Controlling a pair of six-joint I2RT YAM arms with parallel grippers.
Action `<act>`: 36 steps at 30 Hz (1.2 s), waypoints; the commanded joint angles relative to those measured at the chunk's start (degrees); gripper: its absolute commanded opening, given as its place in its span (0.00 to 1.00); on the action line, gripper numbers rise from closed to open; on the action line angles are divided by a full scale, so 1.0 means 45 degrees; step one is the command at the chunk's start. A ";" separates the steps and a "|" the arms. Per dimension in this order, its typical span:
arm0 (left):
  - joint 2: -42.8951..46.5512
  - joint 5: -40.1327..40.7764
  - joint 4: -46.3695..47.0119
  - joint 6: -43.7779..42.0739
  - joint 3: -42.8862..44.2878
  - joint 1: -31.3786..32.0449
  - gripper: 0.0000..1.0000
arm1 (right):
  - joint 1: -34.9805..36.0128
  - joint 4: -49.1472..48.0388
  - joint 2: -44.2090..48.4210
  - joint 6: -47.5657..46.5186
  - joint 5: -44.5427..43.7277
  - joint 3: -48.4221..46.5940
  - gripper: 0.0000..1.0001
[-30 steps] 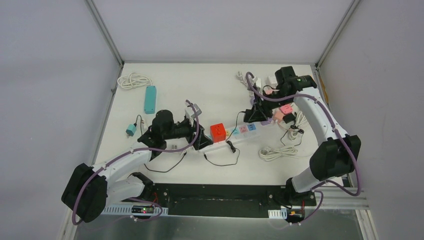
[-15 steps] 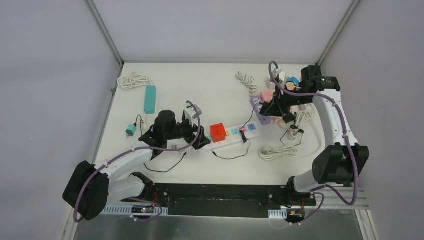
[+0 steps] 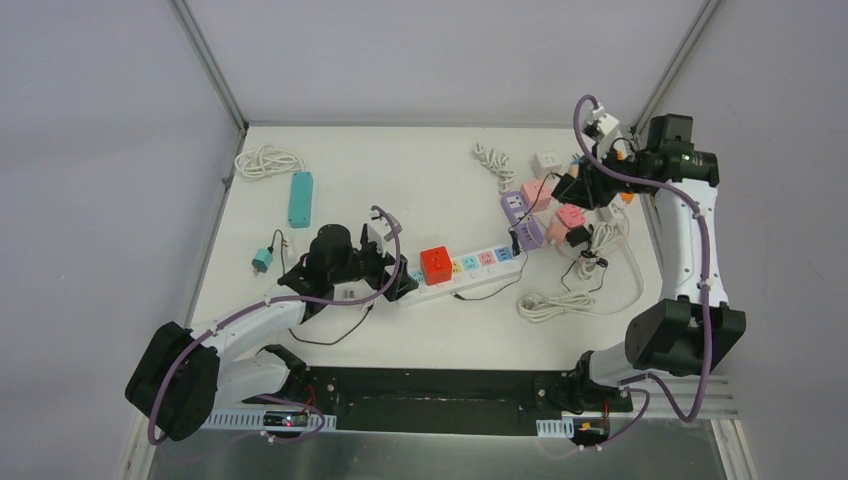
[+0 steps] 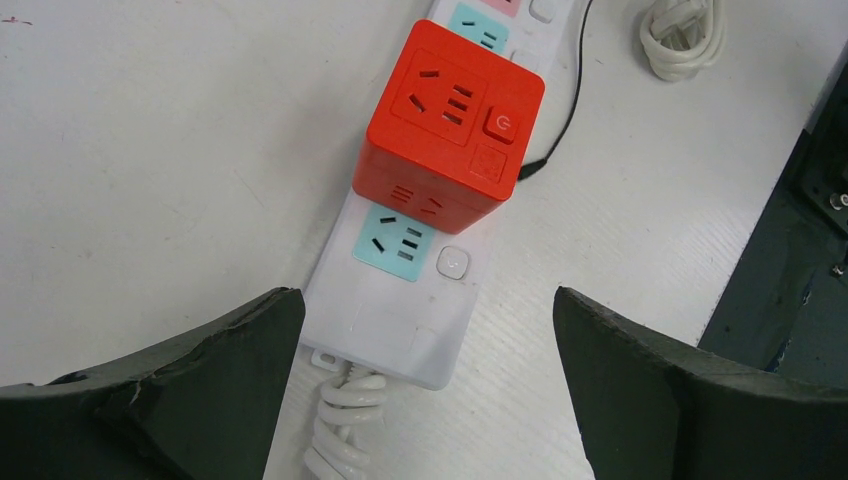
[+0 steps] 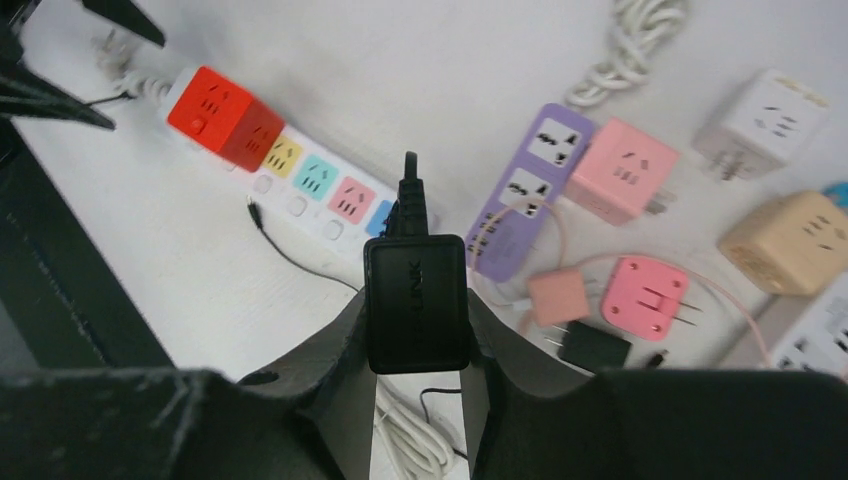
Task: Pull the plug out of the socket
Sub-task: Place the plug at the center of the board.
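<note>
Plug (image 5: 417, 300), black, pinched in right claw (image 5: 416, 345), up above socket strip (image 4: 388, 322), left claw (image 4: 425, 297) spread wide over strip end

bright even light, soft shadows; near fingers (image 5: 330, 390) slightly blurred.

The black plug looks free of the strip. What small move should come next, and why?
Probably lower the right tool toward bare table and let go: it grips the black adapter in the air, clear of the power strip, whose end the open left tool straddles.
</note>
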State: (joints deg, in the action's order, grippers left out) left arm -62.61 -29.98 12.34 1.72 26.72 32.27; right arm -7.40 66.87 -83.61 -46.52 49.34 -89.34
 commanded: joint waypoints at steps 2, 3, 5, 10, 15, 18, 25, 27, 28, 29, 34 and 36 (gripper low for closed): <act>0.0300 0.0328 0.0613 -0.0264 -0.0108 0.0025 0.99 | -0.1211 -0.1494 0.0537 0.1599 -0.0613 -0.1459 0.00; 0.0300 0.0347 0.0607 -0.0264 -0.0114 0.0020 0.99 | -0.1401 -0.1629 0.0512 0.1756 -0.0740 -0.1529 0.00; 0.0305 0.0390 0.0576 -0.0264 -0.0117 0.0016 0.99 | -0.1654 -0.1950 0.0495 0.1983 -0.1112 -0.1665 0.00; 0.0319 0.0412 0.0578 -0.0264 -0.0131 0.0016 0.99 | -0.1774 -0.2596 0.0358 0.2253 -0.2725 -0.1566 0.00; 0.0391 0.0469 0.0521 -0.0264 -0.0127 -0.0003 0.99 | -0.1774 -0.3942 0.0316 0.2344 -0.3576 -0.0155 0.00; 0.0436 0.0487 0.0495 -0.0264 -0.0156 -0.0004 0.99 | -0.1776 -0.4643 0.0208 0.2392 -0.3846 0.0677 0.00; 0.0339 0.0527 0.0470 -0.0264 -0.0166 -0.0004 0.99 | -0.1775 -0.4899 -0.1381 0.2759 -0.3926 0.1063 0.00; 0.0357 0.0511 0.0481 -0.0264 -0.0186 -0.0004 0.99 | -0.1774 -0.4897 -0.1951 0.2741 -0.3808 0.1167 0.01; 0.0375 0.0478 0.0481 -0.0264 -0.0194 -0.0004 0.99 | -0.1774 -0.4875 -0.2257 0.2768 -0.3740 0.1180 0.02; 0.0405 0.0425 0.0495 -0.0535 -0.0191 -0.0004 0.99 | -0.1774 -0.4811 -0.2613 0.2803 -0.3682 0.1125 0.03; 0.0541 0.0373 0.0516 -0.0589 -0.0263 -0.0004 0.99 | -0.1774 -0.4587 -0.4271 0.3371 -0.3816 0.0670 0.07; 0.0598 0.0370 0.0534 -0.0596 -0.0291 -0.0004 0.99 | -0.1774 -0.4451 -0.4848 0.3578 -0.3881 0.0440 0.10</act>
State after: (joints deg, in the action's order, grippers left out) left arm -61.95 -28.51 12.43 0.38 26.28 32.27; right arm -15.20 46.70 -102.13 -33.45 32.21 -84.53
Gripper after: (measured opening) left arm 0.991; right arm 0.329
